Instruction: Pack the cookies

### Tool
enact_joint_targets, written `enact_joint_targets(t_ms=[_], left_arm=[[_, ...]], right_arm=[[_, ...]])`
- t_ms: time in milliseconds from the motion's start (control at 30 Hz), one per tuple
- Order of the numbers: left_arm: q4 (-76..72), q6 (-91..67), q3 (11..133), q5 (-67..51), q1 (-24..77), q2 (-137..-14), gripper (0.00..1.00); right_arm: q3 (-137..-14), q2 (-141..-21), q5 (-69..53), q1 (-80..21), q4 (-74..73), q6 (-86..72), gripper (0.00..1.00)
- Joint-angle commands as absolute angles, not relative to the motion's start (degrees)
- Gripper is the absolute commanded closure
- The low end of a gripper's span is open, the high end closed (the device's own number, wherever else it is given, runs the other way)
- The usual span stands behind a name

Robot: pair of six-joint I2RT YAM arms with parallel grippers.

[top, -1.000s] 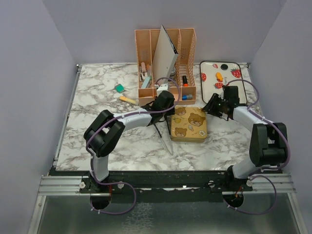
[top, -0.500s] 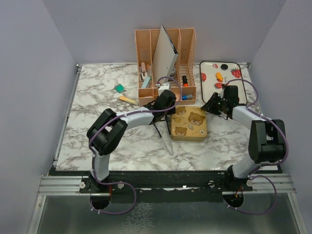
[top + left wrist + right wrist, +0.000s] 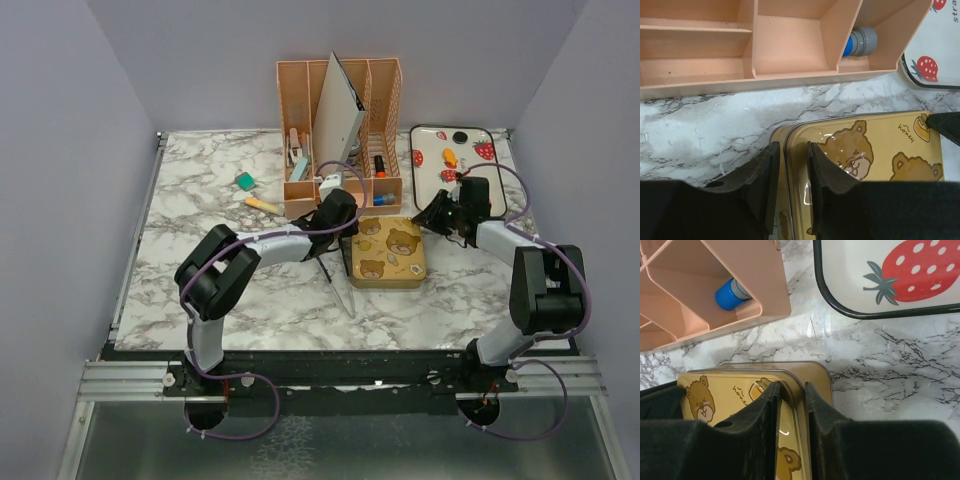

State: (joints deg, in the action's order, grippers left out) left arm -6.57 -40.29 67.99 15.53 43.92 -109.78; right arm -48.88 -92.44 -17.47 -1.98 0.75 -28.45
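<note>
The step in hand looks like getting the lid [image 3: 870,145] off the bear-printed tin [image 3: 388,255] so the cookies can go in. The left gripper [image 3: 792,150] is pinching the lid's rim at the tin's far left corner, its 2 fingers nearly together with the rim between them. The right gripper [image 3: 791,390] pinches the rim the same way at the far right corner. The cookies [image 3: 450,157] lie apart from the tin on the strawberry-printed tray [image 3: 832,297] at the counter's [image 3: 200,210] far right; from above 1 orange piece and 1 dark round piece read plainly. To do this well, both arms should rise together and evenly, since a lift from 1 corner alone would likely cock the lid and jam it or drag the base along. Each pinch should catch only the lid's lip, not the base wall beneath. The pink organizer [image 3: 300,100] stands just beyond the tin, so the lid is best carried toward the near side.
</note>
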Motion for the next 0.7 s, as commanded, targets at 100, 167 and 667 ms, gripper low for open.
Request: enact_joint_targets(t_ms=[100,167,667], left_arm=[[2.3,-41.6,61.0,12.0,44.1,-110.1,0.68],[2.0,-41.6,60.9,12.4,44.1,-109.2,0.68],[4.6,-37.8,63.2,19.1,44.0,-91.9,0.37]], right_arm=[[-47.2,-90.5,-20.5,-2.5,-7.9,-26.2,0.65],[-47.6,-88.5,-20.5,-2.5,-8.3,-26.1,0.62],[-52.3,-66.1,-14.3,-2.5,-20.5,-21.9,0.08]])
